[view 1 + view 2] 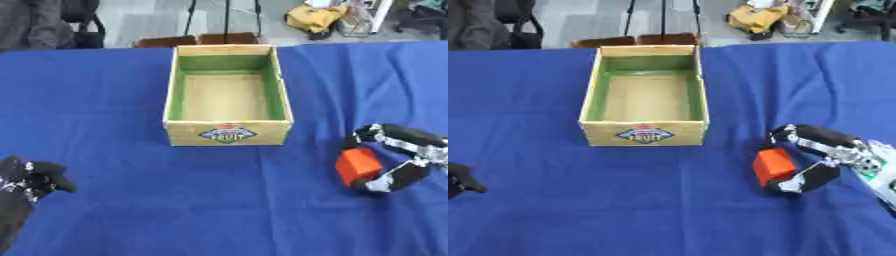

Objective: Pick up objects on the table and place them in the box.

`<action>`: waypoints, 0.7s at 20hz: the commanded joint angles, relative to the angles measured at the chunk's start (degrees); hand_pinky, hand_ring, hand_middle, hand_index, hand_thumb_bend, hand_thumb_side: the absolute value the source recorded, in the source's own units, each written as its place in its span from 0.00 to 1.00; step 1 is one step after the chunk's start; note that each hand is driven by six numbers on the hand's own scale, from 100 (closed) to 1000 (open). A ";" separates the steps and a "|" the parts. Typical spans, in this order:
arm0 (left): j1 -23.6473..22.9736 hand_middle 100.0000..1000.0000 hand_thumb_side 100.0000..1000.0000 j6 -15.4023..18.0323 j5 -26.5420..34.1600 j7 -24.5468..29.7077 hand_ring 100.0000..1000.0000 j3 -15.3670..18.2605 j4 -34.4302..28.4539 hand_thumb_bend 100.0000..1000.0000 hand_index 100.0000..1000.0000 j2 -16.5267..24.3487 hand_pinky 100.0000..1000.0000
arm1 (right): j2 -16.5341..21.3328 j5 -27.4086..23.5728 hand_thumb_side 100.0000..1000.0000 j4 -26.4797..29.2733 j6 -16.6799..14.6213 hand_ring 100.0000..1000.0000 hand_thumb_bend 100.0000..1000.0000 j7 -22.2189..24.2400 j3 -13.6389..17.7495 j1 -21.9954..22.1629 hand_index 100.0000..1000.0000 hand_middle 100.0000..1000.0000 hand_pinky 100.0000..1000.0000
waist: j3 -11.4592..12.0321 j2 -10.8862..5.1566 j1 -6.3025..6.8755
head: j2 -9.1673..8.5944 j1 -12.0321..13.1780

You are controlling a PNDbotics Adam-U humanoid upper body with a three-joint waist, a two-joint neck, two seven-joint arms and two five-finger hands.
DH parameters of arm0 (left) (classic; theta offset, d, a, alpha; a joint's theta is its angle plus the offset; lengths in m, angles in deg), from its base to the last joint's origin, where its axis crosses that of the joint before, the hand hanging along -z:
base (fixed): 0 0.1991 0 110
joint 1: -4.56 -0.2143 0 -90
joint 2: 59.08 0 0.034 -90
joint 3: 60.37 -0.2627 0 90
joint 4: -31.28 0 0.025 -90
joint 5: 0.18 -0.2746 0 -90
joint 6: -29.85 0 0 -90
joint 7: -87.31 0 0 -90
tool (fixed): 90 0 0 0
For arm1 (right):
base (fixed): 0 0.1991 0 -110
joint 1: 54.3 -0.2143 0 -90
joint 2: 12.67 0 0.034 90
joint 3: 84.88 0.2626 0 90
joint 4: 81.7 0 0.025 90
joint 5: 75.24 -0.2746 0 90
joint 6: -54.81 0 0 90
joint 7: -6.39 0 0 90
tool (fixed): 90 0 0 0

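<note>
Small orange-red block [773, 167] sits on the blue cloth-covered table [649, 200], right of centre, inside the curl of the right hand [820, 155]: one black-and-silver finger arcs over its far side, another hooks under its near side, pinching it. Open wooden box with green inner walls [227, 95] stands up and to the left, well apart. Left hand [31, 180] hovers at lower left edge, fingers curled, holding nothing
</note>
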 commanded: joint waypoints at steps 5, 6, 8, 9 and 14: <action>0.27 0.44 1.00 -0.04 -0.31 -0.03 0.52 0.21 -0.48 0.16 0.65 0.91 0.61 | 1.45 1.22 0.00 1.74 1.78 0.70 0.16 -6.75 1.44 -0.95 0.39 0.43 0.74 | -0.12 -0.70 -0.20 | -0.17 0.13; 0.27 0.44 1.00 -0.04 -0.32 -0.03 0.52 0.21 -0.48 0.16 0.65 0.90 0.61 | 1.49 1.45 0.00 1.84 1.95 0.68 0.12 -7.79 1.43 -0.92 0.36 0.39 0.72 | -0.13 -0.70 -0.20 | -0.26 0.15; 0.26 0.44 1.00 -0.03 -0.35 -0.04 0.52 0.23 -0.46 0.16 0.65 0.89 0.61 | 1.59 1.93 0.00 1.98 2.13 0.68 0.11 -9.91 1.43 -0.81 0.36 0.38 0.72 | -0.12 -0.70 -0.21 | -0.48 0.09; 0.27 0.44 1.00 -0.02 -0.35 -0.03 0.52 0.23 -0.45 0.16 0.65 0.89 0.61 | 1.63 2.33 0.00 1.97 2.15 0.68 0.11 -10.88 1.25 -0.73 0.36 0.38 0.72 | -0.11 -0.69 -0.21 | -0.52 0.07; 0.23 0.44 1.00 -0.02 -0.38 -0.08 0.52 0.30 -0.40 0.16 0.65 0.90 0.61 | 2.22 3.15 0.00 3.09 1.50 0.61 0.06 -14.31 1.51 -0.87 0.29 0.22 0.68 | -0.26 -0.71 -0.28 | -0.83 0.18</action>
